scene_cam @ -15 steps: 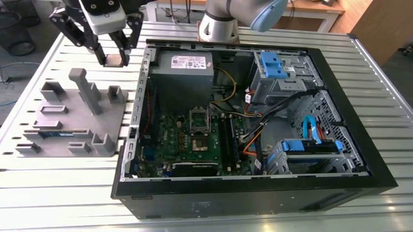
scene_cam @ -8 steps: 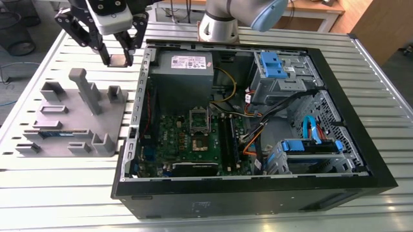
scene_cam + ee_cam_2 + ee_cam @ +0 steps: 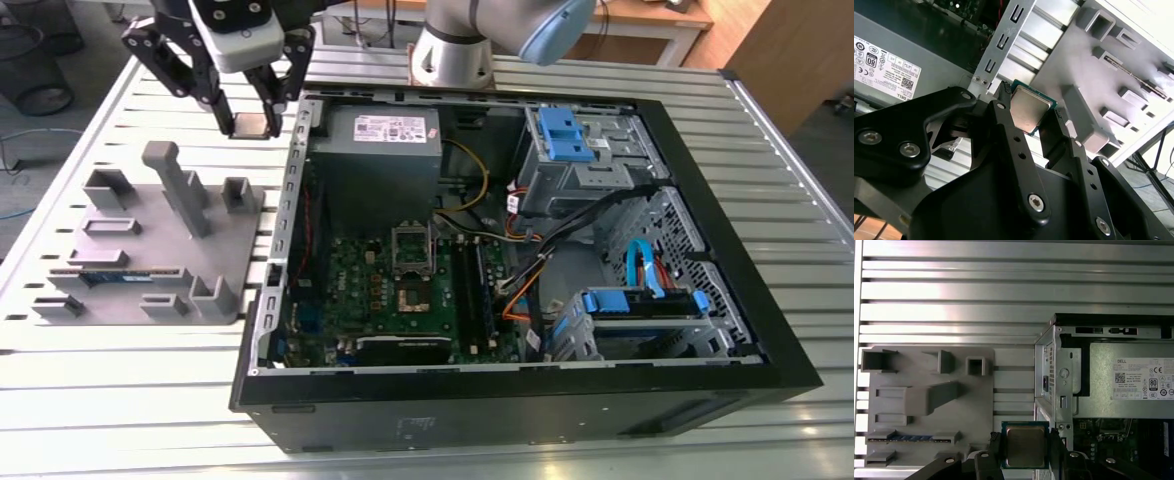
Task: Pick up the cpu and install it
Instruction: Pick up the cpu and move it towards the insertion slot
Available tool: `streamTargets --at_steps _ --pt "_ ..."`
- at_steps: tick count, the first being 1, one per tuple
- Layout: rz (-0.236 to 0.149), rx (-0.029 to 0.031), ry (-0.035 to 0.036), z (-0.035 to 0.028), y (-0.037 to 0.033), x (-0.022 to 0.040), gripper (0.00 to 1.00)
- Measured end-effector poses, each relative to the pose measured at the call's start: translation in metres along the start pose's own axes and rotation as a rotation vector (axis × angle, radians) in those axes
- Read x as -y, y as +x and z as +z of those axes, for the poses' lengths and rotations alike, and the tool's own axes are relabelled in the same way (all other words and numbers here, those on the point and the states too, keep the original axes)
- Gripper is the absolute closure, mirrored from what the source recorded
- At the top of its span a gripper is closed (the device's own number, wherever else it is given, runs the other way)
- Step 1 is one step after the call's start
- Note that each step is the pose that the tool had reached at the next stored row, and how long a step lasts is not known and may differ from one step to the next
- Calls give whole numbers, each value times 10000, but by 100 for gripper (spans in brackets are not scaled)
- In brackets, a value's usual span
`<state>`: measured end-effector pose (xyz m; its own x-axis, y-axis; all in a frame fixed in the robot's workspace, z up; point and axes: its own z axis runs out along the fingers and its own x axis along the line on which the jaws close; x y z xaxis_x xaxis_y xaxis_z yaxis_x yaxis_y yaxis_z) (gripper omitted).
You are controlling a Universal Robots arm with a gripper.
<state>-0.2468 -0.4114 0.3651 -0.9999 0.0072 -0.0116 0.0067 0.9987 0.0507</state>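
Observation:
The cpu [image 3: 248, 125], a small square chip with a shiny metal top and green rim, hangs in the air between the black fingers of my gripper [image 3: 248, 122]. It is held above the table, just outside the case wall, at the exterior view's upper left. In the second wrist view the cpu [image 3: 1029, 109] is clamped at its two edges by the fingers [image 3: 1001, 117]. The first wrist view shows the cpu [image 3: 1025, 446] flat, over the edge between the grey fixture and the case. The open socket [image 3: 410, 255] sits on the green motherboard inside the case.
The open black computer case [image 3: 747, 330] lies on the slatted metal table. A grey power supply box [image 3: 378, 135] with a white label is in its far corner. A grey fixture plate [image 3: 247, 245] with upright posts and a blue stick lies beside the case.

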Motion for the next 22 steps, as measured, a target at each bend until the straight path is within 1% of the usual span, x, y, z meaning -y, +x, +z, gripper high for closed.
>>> streamTargets --at_steps 7,15,22 --pt "1 0 0 0 -35 0 53" --pt "0 0 -1 1 -46 -1 53" --pt "0 -1 0 1 -80 -1 53"
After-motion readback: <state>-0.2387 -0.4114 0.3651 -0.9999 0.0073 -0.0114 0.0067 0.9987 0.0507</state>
